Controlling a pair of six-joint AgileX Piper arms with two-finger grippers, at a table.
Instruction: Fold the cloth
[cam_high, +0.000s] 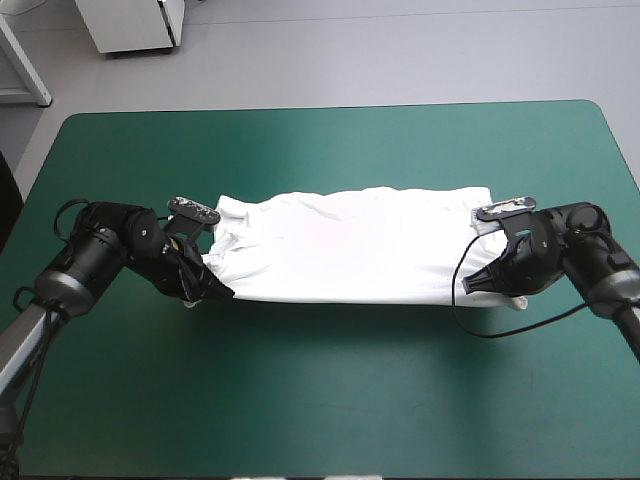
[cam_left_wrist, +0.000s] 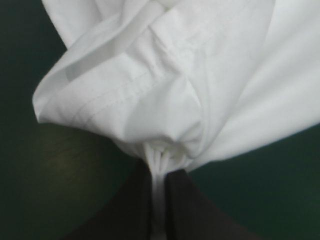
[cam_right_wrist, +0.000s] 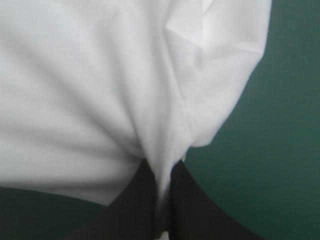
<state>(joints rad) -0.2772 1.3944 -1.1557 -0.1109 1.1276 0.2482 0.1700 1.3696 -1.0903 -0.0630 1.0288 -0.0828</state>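
The white T-shirt (cam_high: 350, 245) lies as a long folded band across the middle of the teal-green table. My left gripper (cam_high: 212, 290) is shut on the T-shirt at its near left corner, where the fabric (cam_left_wrist: 150, 100) bunches into gathered pleats between the black fingers (cam_left_wrist: 137, 200). My right gripper (cam_high: 478, 284) is shut on the T-shirt at its near right corner; a thin pinch of cloth (cam_right_wrist: 165, 170) runs between its fingers (cam_right_wrist: 192, 205), and the cloth fans out ahead of them. The near edge of the band stretches between the two grippers.
Bare teal-green cover (cam_high: 330, 400) spreads in front of the T-shirt and behind it up to the far edge (cam_high: 330, 108). A white cabinet (cam_high: 135, 25) stands on the floor beyond the table.
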